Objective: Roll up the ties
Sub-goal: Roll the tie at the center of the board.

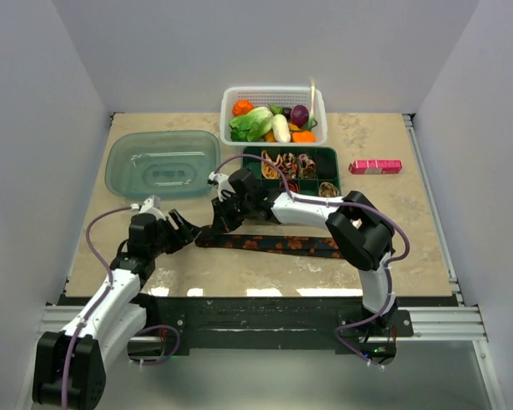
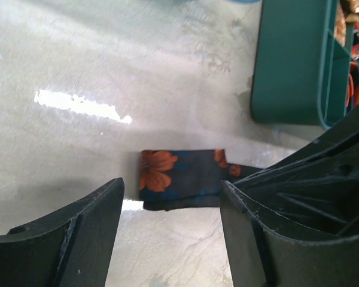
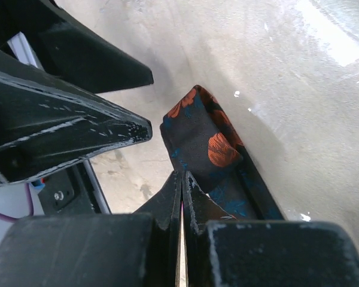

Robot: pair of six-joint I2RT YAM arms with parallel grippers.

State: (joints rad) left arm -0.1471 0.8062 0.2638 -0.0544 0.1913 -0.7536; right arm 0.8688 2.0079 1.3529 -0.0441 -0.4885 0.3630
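Right wrist view alone shows right gripper (image 3: 182, 185) closed beside the tie (image 3: 209, 143).

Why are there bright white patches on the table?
Left wrist view: light glances off the glossy table, leaving a white streak left of the tie. Right wrist view: a washed-out glare band in the upper right corner. Top view: small white reflections along the table's near edge.

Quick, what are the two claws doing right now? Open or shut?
Left gripper: open, straddling the tie end, not gripping.
Right gripper: shut, beside the tie.
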